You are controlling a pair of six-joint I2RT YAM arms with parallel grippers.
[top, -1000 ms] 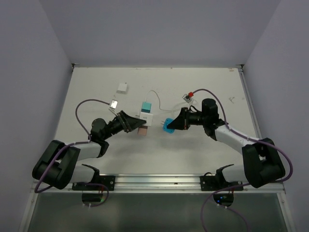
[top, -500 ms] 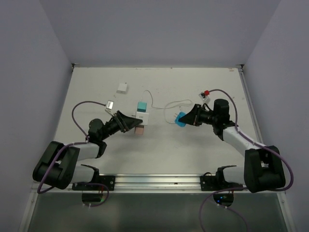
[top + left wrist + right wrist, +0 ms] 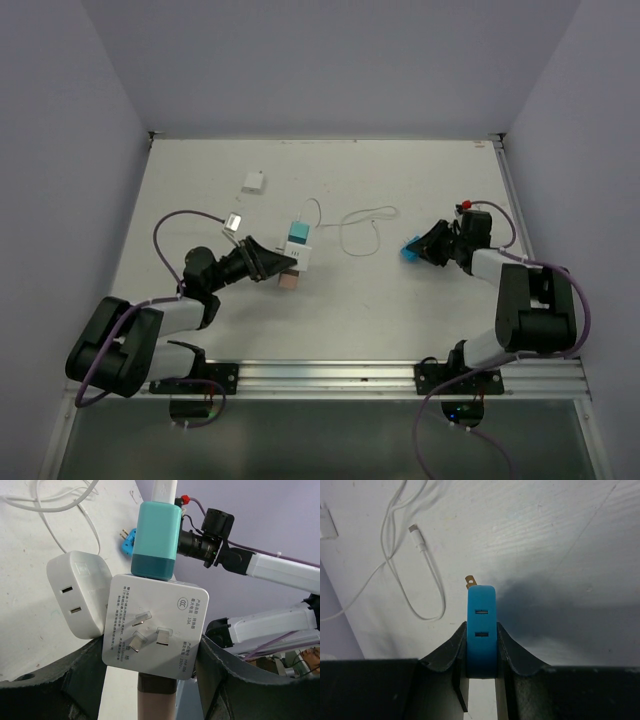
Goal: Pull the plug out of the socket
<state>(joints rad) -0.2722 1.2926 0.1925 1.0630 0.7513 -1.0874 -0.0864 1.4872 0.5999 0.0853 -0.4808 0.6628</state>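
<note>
My left claw (image 3: 274, 262) is clamping the white socket (image 3: 300, 258) left of the bench's (image 3: 200, 180) middle, a teal plug (image 3: 156, 537) sticking in its far side; my right claw (image 3: 422, 245) is pinching the blue plug (image 3: 481, 615) right of the middle, well apart; a white cable (image 3: 417, 536) is lying between.

Soft, even light is falling on the white table (image 3: 200, 180) from overhead, throwing only faint shadows. In the right wrist view a broad grey shadow is lying beside the blue plug (image 3: 481, 645), and in the left wrist view the dark fingers (image 3: 50, 695) are showing up blurred.
</note>
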